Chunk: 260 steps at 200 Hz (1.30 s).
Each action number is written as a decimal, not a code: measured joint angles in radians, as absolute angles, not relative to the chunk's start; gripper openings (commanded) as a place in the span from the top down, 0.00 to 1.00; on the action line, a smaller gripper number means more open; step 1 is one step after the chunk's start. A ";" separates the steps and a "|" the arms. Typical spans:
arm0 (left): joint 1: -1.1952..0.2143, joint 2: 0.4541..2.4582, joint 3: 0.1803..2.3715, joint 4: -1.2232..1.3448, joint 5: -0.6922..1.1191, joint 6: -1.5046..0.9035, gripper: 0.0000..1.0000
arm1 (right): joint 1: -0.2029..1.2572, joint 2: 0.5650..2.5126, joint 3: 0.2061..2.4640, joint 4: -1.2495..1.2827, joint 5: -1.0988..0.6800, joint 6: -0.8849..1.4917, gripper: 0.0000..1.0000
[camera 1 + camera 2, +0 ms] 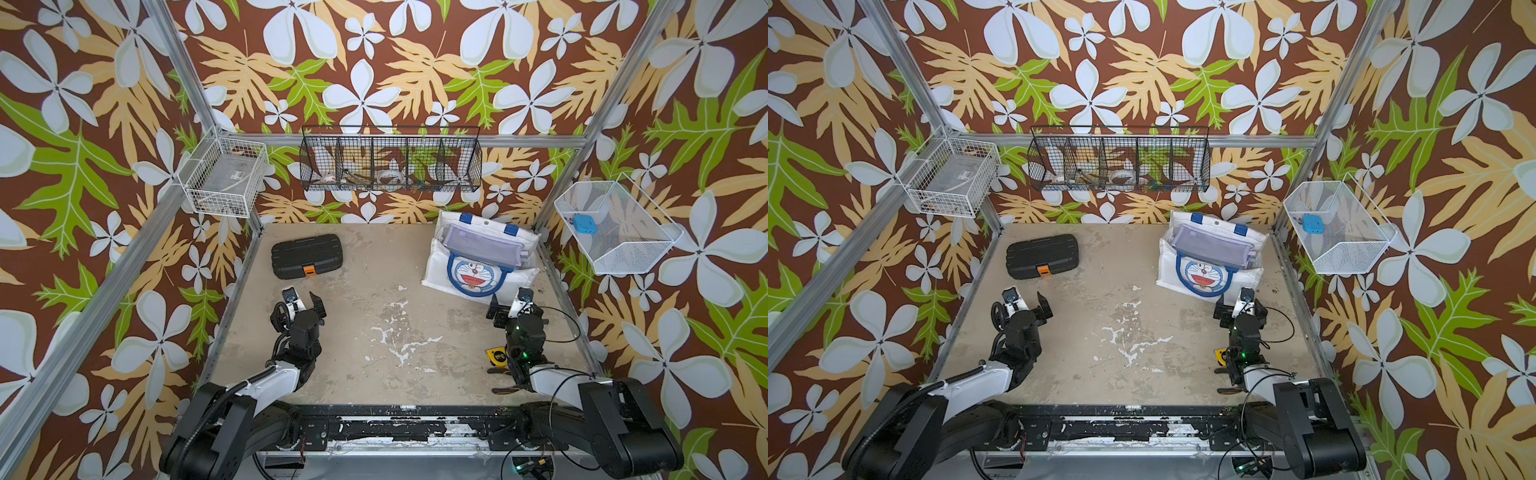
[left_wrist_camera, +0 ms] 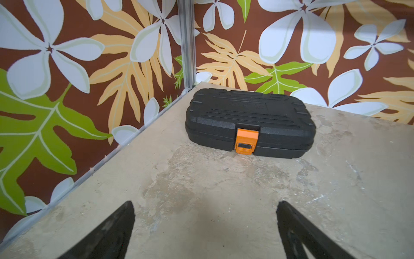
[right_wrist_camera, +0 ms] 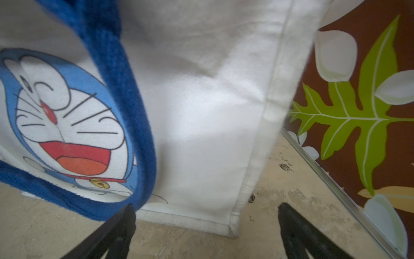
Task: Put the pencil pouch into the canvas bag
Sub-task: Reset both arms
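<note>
- I see the pouch (image 1: 484, 245) lying in the open mouth of the bag (image 1: 440, 266), at about 1 o'clock on the counter (image 1: 353, 332). Both top views show it there (image 1: 1212, 246).
- It sits between the bag's far wall, which carries the blue handle tabs, and the near wall with the cartoon face. Its long side runs along the mouth.
- I cannot tell how deep it sits. Most of its lavender top face shows, so I judge it rests high in the opening rather than down at the bottom.
- Its end toward 3 o'clock may lie at or over the bag's side edge, but it is too small to be sure.
- The left jaws are spread wide with nothing between them, at about 9 o'clock, facing the case (image 2: 248, 112) at 11 o'clock. The wrist view shows only bare counter between the tips.
- The right jaws are also spread wide and empty, at about 3 o'clock, just short of the bag's near corner. In the wrist view one tip is right by the handle (image 3: 130, 107); whether they touch I cannot tell.
- My reading: carrying the pouch to the bag and letting go looks done.
- What may be left is a nudge to seat the pouch fully inside. If resting in the mouth counts, nothing is left.
- The tape (image 1: 496, 355) at 4 o'clock plays no part.
</note>
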<state>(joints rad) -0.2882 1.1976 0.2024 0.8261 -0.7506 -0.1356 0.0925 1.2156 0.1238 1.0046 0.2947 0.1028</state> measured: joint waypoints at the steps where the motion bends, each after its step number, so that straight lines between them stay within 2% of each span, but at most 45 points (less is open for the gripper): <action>1: -0.286 1.203 0.200 0.838 -0.751 -0.131 0.00 | 0.093 1.215 0.120 1.010 0.296 0.103 0.00; 31: -0.227 1.325 0.139 1.063 -0.707 -0.081 0.00 | 0.088 1.330 0.094 1.158 0.345 0.087 0.00; 55: -0.190 1.406 0.163 1.141 -0.624 -0.069 0.00 | 0.085 1.387 0.132 1.187 0.346 0.072 0.00; 115: -0.119 1.457 0.139 1.265 -0.383 -0.051 0.00 | 0.070 1.439 0.231 1.129 0.328 0.067 0.00; 146: -0.127 1.459 0.130 1.294 -0.355 -0.048 0.00 | 0.076 1.480 0.176 1.222 0.305 0.053 0.00; 260: -0.141 1.460 0.123 1.328 -0.363 -0.032 0.00 | 0.060 1.473 0.189 1.208 0.253 0.040 0.00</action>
